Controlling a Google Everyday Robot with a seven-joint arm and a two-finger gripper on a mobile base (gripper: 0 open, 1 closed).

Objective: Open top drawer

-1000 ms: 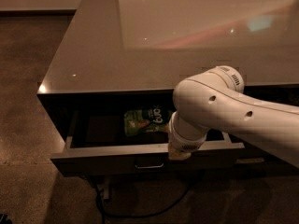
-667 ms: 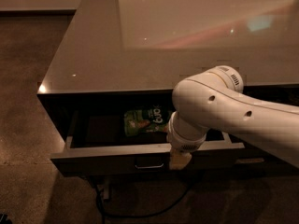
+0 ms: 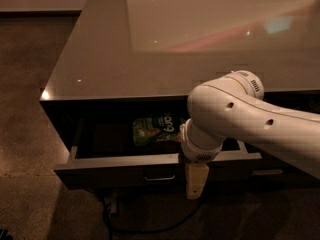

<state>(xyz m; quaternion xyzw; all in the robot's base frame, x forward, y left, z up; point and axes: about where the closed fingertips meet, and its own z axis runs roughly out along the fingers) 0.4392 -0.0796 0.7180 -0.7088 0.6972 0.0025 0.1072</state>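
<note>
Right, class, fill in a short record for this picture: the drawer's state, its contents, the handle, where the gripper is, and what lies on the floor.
Drawer state: top drawer pulled out from under the countertop, inside visible
Contents: one green packet, lying toward the back
Handle: small metal handle at the centre of the drawer front
Gripper: gripper hangs in front of the drawer front, just right of the handle
Floor: dark cable beneath the drawer

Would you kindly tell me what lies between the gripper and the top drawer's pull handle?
Only the bare dark front of the top drawer; the camera view shows the gripper hanging close beside the pull handle.
</note>
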